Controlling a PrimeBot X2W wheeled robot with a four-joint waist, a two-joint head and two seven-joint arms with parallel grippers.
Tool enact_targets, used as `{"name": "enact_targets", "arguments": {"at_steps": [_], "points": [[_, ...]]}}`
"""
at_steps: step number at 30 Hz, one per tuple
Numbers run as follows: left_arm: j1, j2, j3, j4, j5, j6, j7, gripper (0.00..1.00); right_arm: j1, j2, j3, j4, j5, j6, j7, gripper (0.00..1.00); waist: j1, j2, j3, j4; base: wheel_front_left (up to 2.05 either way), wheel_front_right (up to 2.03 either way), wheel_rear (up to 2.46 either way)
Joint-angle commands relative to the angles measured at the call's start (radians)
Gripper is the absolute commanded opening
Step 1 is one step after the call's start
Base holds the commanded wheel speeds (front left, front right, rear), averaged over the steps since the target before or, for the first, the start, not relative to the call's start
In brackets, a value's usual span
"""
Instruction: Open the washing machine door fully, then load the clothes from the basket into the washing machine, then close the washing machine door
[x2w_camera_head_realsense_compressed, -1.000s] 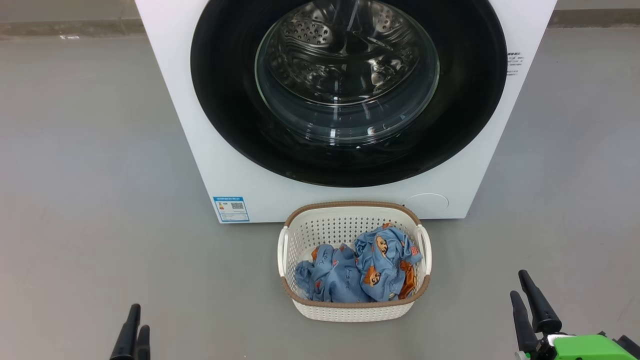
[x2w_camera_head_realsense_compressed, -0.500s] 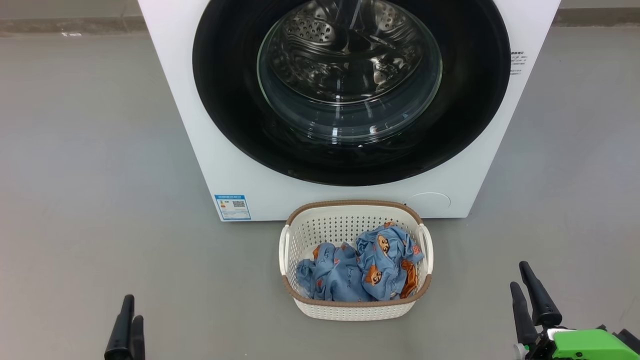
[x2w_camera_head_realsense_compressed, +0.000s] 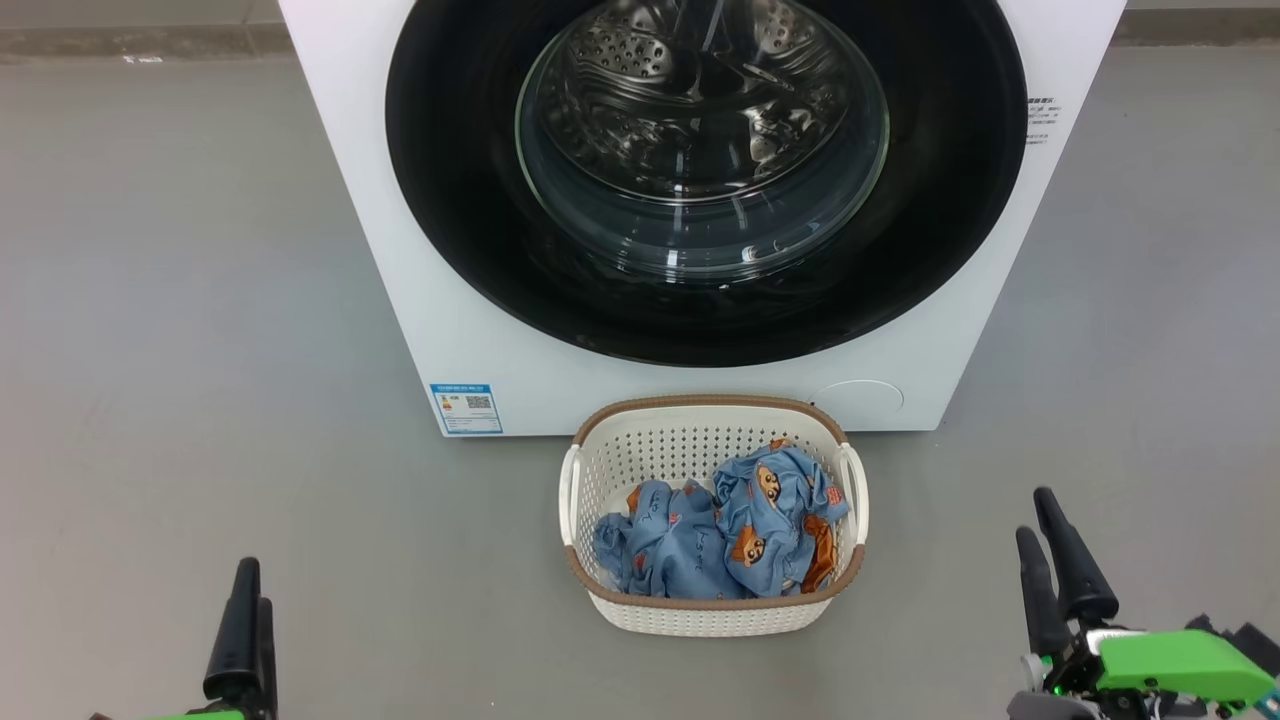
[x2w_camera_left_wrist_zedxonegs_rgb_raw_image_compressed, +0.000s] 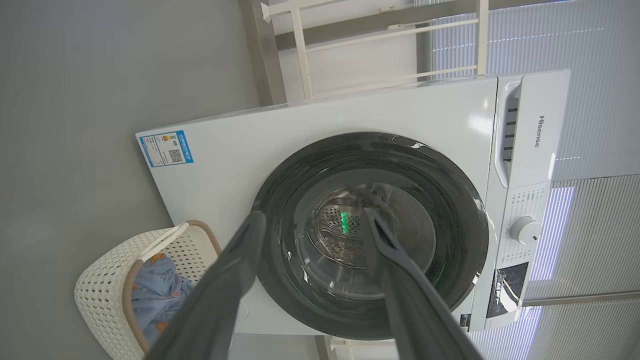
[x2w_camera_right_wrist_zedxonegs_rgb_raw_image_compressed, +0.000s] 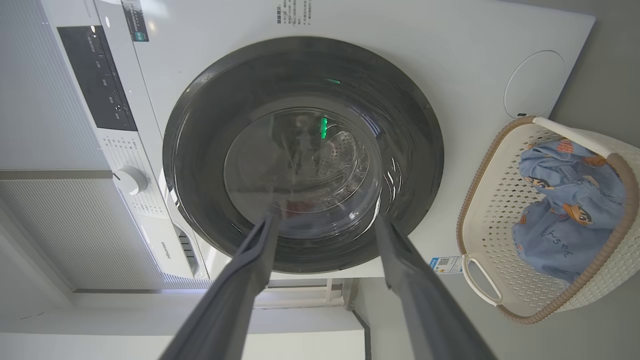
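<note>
The washing machine door (x2w_camera_head_realsense_compressed: 705, 170) is being recorded shut at 12 o'clock, the basket (x2w_camera_head_realsense_compressed: 710, 403) with the clothes (x2w_camera_head_realsense_compressed: 720, 540) just before it at 6 o'clock. The left gripper (x2w_camera_head_realsense_compressed: 255, 585) at 7 o'clock and the right gripper (x2w_camera_head_realsense_compressed: 1034, 512) at 5 o'clock are being held wide, empty. A pull at the door's edge, clear of the basket, is being advised; open floor (x2w_camera_head_realsense_compressed: 150, 350) is being noted at 3 and 9 o'clock.
</note>
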Motion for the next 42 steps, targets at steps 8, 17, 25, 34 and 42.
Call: {"name": "enact_targets", "arguments": {"at_steps": [8,17,25,34,42], "points": [[-0.045,0.031,-0.002,-0.058,0.069,-0.001,-0.031,1.0,-0.069,-0.034,0.054,-0.057,-0.069,0.0,-0.048,1.0,-0.0001,0.0,0.005,0.002,0.0,0.0,0.0],[-0.049,0.056,-0.031,-0.079,0.186,-0.002,-0.061,1.0,-0.093,-0.068,0.104,-0.057,-0.204,0.0,-0.091,1.0,-0.0001,0.0,0.007,0.006,0.0,0.0,0.0],[-0.053,0.071,-0.049,-0.092,0.285,-0.002,-0.085,1.0,-0.109,-0.083,0.14,-0.057,-0.37,-0.001,-0.114,1.0,-0.0001,0.0,0.008,0.008,0.0,0.0,0.0],[-0.058,0.095,-0.068,-0.099,0.422,-0.002,-0.109,1.0,-0.124,-0.087,0.165,-0.044,-0.506,-0.001,-0.137,1.0,-0.0001,0.0,0.013,0.01,0.0,0.0,0.0],[-0.061,0.112,-0.079,-0.1,0.568,-0.003,-0.133,1.0,-0.137,-0.097,0.184,-0.029,-0.66,-0.001,-0.16,1.0,-0.0001,0.0,0.016,0.011,0.0,0.0,0.0]]}}
